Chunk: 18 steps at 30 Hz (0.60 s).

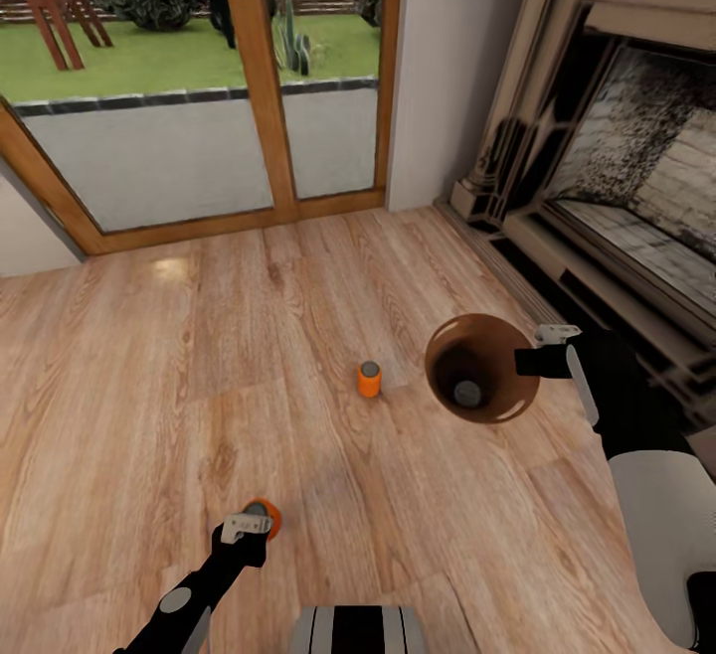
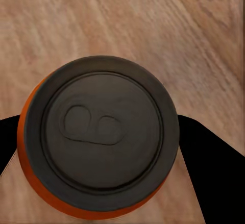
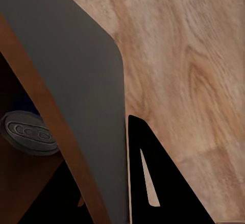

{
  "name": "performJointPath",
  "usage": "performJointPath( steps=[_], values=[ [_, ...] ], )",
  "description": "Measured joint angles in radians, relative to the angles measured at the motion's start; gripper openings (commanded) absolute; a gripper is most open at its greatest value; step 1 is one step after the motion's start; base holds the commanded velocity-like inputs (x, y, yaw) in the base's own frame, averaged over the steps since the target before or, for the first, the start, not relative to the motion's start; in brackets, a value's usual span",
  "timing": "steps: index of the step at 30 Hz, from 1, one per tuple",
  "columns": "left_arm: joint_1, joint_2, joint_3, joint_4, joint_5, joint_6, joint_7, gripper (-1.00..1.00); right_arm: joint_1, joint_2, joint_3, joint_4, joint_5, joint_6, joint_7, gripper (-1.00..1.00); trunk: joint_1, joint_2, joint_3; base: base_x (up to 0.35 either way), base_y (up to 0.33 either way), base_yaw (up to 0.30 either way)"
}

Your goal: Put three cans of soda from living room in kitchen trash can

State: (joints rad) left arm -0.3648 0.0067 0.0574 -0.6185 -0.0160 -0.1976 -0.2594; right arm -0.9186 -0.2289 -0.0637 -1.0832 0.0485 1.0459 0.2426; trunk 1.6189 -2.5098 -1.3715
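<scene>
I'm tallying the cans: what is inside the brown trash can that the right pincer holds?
One can of soda lies at the bottom of the trash can, its grey top facing up; the right wrist view shows that top too. The can's dark blue body and the remaining bottom are lost in shadow.

Both arms out in front, each gripper holding sth.

The left gripper [image 1: 255, 525] is low and close to the body, fingers [image 2: 212, 173] shut on both sides of a soda can [image 2: 99, 140]. The right gripper [image 1: 527, 361] reaches in from the side and seems to pinch the rim of the trash can [image 1: 507, 401], w/ one finger [image 3: 161, 183] outside.
</scene>
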Motion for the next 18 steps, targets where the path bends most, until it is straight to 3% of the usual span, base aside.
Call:
performJointPath(
  steps=[11, 18],
  values=[
    [0.001, 0.007, 0.011, -0.007, 0.008, 0.0, -0.01, -1.0, 0.0, -0.002, 0.005, 0.047, -0.001, 0.0, 0.009, -1.0, -0.005, 0.003, 0.043, 0.0, 0.0, 0.0],
    [-0.002, 0.034, 0.015, -0.009, 0.015, 0.002, -0.018, -1.0, 0.0, -0.007, 0.004, 0.058, -0.004, 0.0, 0.011, -1.0, -0.008, 0.004, 0.07, 0.0, 0.0, 0.0]
  ],
)
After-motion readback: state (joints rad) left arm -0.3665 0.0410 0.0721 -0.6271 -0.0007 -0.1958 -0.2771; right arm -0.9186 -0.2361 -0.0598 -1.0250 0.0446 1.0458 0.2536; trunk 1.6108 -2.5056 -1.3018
